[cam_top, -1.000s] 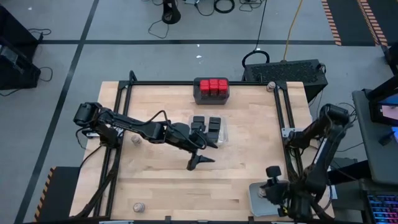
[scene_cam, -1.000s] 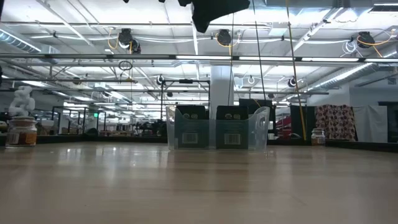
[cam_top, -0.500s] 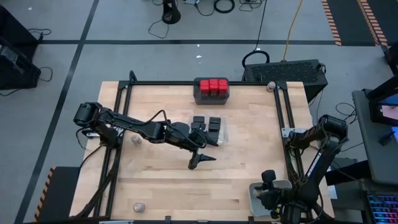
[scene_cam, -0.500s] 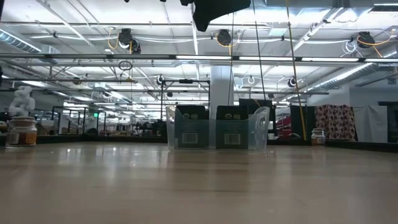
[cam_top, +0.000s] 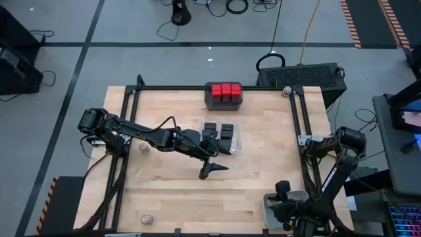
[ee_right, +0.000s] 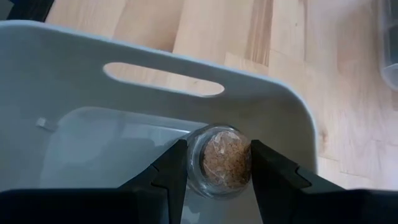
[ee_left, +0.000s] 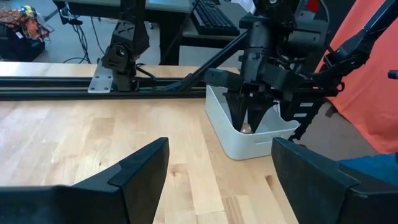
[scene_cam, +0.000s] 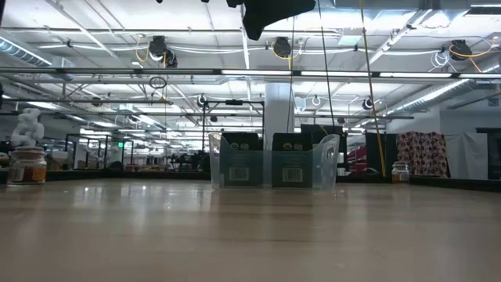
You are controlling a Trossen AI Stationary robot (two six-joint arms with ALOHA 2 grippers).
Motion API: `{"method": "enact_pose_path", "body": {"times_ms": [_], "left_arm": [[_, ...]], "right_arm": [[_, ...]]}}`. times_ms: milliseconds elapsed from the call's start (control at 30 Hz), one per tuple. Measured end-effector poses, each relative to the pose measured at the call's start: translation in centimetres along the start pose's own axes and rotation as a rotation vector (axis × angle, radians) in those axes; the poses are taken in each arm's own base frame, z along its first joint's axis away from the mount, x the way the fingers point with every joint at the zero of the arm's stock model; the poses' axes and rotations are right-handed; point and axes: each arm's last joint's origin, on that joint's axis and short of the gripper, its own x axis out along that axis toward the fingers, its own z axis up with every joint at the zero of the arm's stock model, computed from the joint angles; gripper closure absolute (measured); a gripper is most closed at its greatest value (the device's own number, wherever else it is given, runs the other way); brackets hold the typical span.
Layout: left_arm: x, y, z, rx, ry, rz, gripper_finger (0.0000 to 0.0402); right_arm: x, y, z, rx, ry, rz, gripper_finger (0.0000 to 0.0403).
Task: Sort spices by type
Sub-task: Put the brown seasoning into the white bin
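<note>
The right gripper (ee_right: 214, 163) is reaching down into the pale grey tray (cam_top: 273, 209) at the near right corner of the surface (cam_top: 263, 168), and its two fingers are pinching a round clear jar (ee_right: 219, 160) with brown spice inside. The jar is sitting low in the tray, close to the tray wall with the long handle hole. The left gripper (cam_top: 212, 168) is hanging over the middle of the surface with its fingers spread wide and nothing between them. Lots of bare wood is lying open around it, all the way to the front edge. Just behind it, the clear tray (cam_top: 223, 137) is holding the black boxes (cam_top: 227, 135) in rows. The dark grey tray (cam_top: 223, 97) is sitting at the far edge with the red-topped blocks (cam_top: 225, 90) packed inside. Three more jars are standing apart: one (cam_top: 143, 149) near the left rail, one (cam_top: 147, 218) by the near left corner, and one (cam_top: 286, 91) at the far right corner. The high view is showing all the trays at once, but not the held jar. Only the right wrist view is showing that jar up close. The left wrist view is looking across the wood at the right gripper dipping into the pale tray. The low view is showing the clear tray (scene_cam: 274, 160) from the side, with two black boxes (scene_cam: 291, 163) standing up in it, and wide open wood in front.
</note>
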Motion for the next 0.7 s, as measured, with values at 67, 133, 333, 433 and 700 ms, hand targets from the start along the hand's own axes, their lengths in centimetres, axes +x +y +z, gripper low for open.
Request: {"method": "enact_pose_path", "body": {"times_ms": [67, 133, 333, 433, 700], "left_arm": [[0.00, 0.00, 0.00, 0.000, 0.000, 0.000, 0.0116], [0.00, 0.00, 0.00, 0.000, 0.000, -0.001, 0.0116], [0.00, -0.01, -0.01, 0.000, 0.001, -0.005, 0.0116], [0.00, -0.01, -0.02, 0.000, 0.003, -0.005, 0.0116], [0.00, -0.02, -0.08, -0.001, 0.009, -0.007, 0.0116]], "right_arm": [[0.11, 0.05, -0.05, -0.002, 0.001, -0.004, 0.0270], [0.25, 0.13, -0.11, -0.007, 0.000, -0.011, 0.0270], [0.23, 0.14, -0.11, -0.011, 0.007, -0.005, 0.0263], [0.22, 0.15, -0.11, -0.010, 0.011, -0.001, 0.0246], [-0.16, -0.04, -0.01, -0.005, 0.025, 0.025, 0.0205]]}}
